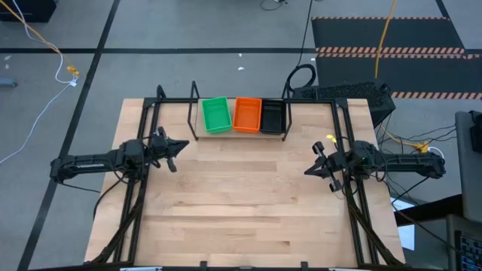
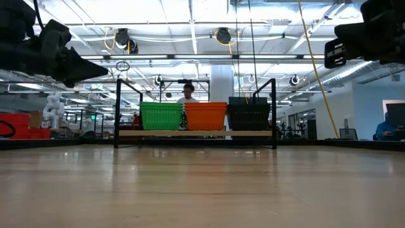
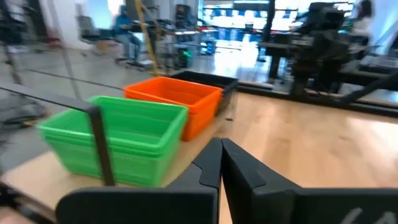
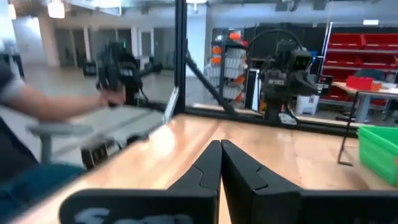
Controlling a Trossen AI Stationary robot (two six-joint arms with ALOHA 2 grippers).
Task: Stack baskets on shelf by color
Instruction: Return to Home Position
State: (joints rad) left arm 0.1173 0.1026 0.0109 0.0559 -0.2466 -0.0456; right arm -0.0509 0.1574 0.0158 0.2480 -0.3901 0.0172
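Three stacks of baskets stand side by side on the black wire shelf [image 1: 194, 102] at the table's far edge: green [image 1: 215, 114] on the left, orange [image 1: 247, 114] in the middle, black [image 1: 272, 116] on the right. In the left wrist view the green stack [image 3: 118, 137] and orange stack [image 3: 177, 99] show nested layers. My left gripper [image 1: 184, 145] is shut and empty at the table's left side, pointing toward the middle. My right gripper [image 1: 307, 171] is shut and empty at the right side, also pointing toward the middle. Both hang above the tabletop.
The black table frame's bars [image 1: 143, 150] run along the left and right sides under both arms. The wooden tabletop [image 1: 241, 203] spreads bare between the grippers and toward the near edge. A person shows in the room beyond the shelf [image 2: 188, 92].
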